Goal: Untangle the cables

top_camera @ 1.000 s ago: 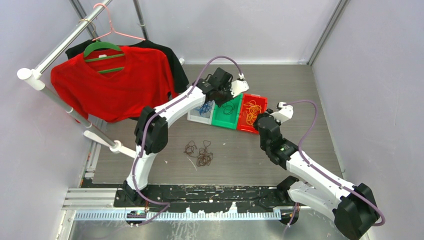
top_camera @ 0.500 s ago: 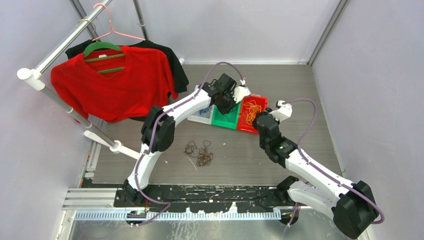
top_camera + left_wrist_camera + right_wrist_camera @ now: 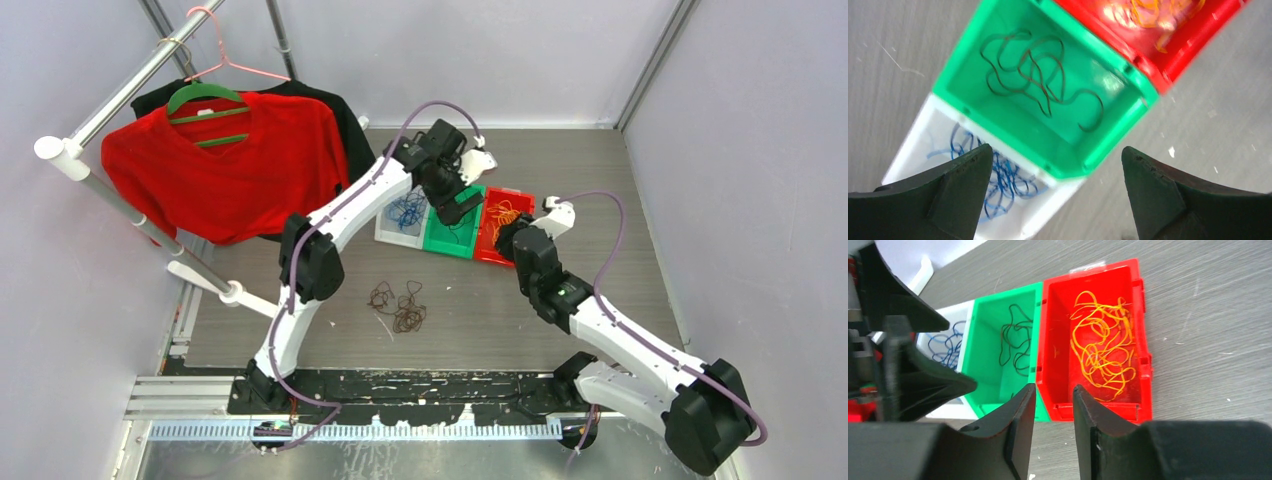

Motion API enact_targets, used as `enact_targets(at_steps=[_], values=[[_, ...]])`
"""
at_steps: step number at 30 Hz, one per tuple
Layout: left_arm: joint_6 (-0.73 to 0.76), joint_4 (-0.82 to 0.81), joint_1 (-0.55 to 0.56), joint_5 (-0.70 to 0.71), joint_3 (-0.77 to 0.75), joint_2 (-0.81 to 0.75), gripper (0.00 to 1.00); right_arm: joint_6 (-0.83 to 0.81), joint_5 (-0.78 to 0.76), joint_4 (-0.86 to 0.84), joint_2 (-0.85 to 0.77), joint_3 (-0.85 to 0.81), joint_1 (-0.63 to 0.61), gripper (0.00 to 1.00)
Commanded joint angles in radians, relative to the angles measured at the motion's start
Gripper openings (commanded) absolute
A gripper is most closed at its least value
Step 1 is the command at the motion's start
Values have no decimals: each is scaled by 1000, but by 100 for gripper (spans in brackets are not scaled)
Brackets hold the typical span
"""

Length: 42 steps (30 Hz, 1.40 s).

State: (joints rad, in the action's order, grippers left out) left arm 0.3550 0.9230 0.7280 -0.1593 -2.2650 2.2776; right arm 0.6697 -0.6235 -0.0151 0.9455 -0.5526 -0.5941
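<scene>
A loose clump of dark brown cables (image 3: 398, 305) lies on the table in front of the bins. More dark cables (image 3: 1040, 80) rest in the green bin (image 3: 998, 117). Blue cables (image 3: 998, 175) fill the white bin (image 3: 913, 145), and orange cables (image 3: 1100, 350) lie in the red bin (image 3: 1143, 340). My left gripper (image 3: 1055, 149) hangs over the green bin, open wide and empty. My right gripper (image 3: 1054, 387) hovers just short of the red bin's near wall, jaws a narrow gap apart with nothing between them.
The three bins stand side by side mid-table, with the white bin (image 3: 385, 236) at the left end. A red shirt (image 3: 225, 165) on a green hanger hangs from the rail (image 3: 110, 105) at the left. Grey walls close in the back and right.
My left gripper went from shut to wide open above the green bin and swung slightly back. My right gripper's jaws parted a little and it edged towards the bins.
</scene>
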Motion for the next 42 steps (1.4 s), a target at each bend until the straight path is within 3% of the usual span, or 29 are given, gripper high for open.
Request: enact_targets(at_steps=[1,4,8,12,15,22,28,34,39,42], values=[[61,282,-40,-138,-53,-183,99,-67,160,-73,43,-53,2,42],[105,365,-73,-186,69,-303,99,-73,258,-87,101,-73,-9,46],[160,338,-130,-223,450,-501,99,-87,279,-120,159,-74,-55,48],[187,238,-169,-215,787,-644,89,-85,284,-125,201,-76,-73,47],[152,172,-172,-199,929,-681,79,-87,279,-134,220,-75,-80,46],[26,-25,-174,-210,1059,-677,68,-78,286,-139,242,-87,-108,42],[-52,-92,-174,-238,1063,-621,63,-72,289,-164,253,-77,-119,39],[-74,-93,-174,-228,1089,-582,52,-74,274,-184,237,-70,-123,36],[-71,-94,-177,-236,1111,-597,34,-79,265,-184,228,-70,-123,34],[-68,-93,-178,-236,1109,-621,10,-78,262,-182,234,-76,-123,33]])
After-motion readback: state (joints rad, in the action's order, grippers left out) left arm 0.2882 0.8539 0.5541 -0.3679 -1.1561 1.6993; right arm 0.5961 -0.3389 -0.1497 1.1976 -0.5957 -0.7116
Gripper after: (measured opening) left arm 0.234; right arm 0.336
